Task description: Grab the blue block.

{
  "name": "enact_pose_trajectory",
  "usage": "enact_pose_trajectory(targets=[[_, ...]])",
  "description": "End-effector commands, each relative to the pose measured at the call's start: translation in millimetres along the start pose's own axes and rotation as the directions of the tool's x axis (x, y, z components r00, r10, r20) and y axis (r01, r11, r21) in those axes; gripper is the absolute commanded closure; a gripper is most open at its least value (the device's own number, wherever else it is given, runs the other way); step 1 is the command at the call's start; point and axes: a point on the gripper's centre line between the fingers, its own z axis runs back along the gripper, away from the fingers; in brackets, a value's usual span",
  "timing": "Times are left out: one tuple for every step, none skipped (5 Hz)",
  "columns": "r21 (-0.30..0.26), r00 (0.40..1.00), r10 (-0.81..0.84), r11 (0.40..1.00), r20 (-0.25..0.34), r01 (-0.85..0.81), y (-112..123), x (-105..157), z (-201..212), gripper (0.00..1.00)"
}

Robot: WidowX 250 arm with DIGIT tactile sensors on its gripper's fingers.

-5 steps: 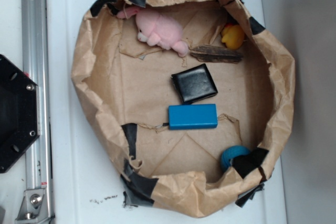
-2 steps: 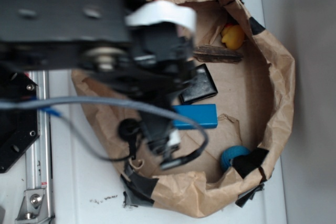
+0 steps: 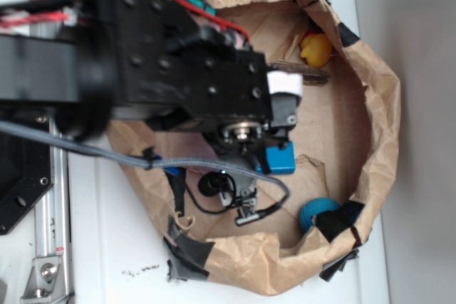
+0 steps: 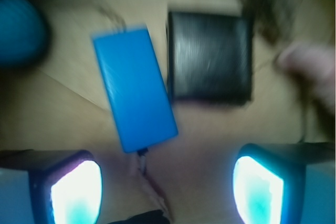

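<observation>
The blue block (image 4: 135, 90) lies flat on the brown paper floor of the bag, tilted, next to the black square pad (image 4: 210, 56). In the exterior view only its right end (image 3: 282, 159) shows under the arm. My gripper (image 4: 167, 190) is open and empty; its two fingertips (image 4: 76, 192) stand wide apart at the bottom of the wrist view, above the paper and just short of the block's near end. In the exterior view the arm covers the pad and most of the block.
The teal ball (image 3: 315, 213) (image 4: 18, 30) sits near the bag's lower right wall. A yellow duck (image 3: 315, 49) and a brown stick (image 3: 313, 72) lie at the top right. The crumpled paper wall (image 3: 381, 126) rings the floor. A pink toy (image 4: 307, 64) shows at the right of the wrist view.
The arm has swung in over the bag from the left and moved right; it now covers the pink toy, the black pad and most of the blue block. Nothing in the bag has moved.
</observation>
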Motion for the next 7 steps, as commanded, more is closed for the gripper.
enact_pose_trajectory(targets=[[0.001,0.992,-0.124,0.992,0.030,0.124,-16.9,13.1,-27.4,0.00],[-0.013,0.975,-0.212,0.977,0.070,0.213,-23.5,37.1,-32.2,0.00],[0.034,0.957,-0.271,0.963,0.106,0.269,-27.0,54.5,-26.2,0.00],[-0.003,0.957,-0.259,0.965,0.132,0.261,-26.7,65.5,-16.5,0.00],[-0.012,0.955,-0.248,0.967,0.163,0.254,-29.9,62.5,-10.4,0.99],[0.002,0.951,-0.270,0.962,0.153,0.273,-32.7,56.6,-10.5,1.00],[-0.014,0.939,-0.302,0.951,0.162,0.308,-30.2,41.7,22.5,1.00]])
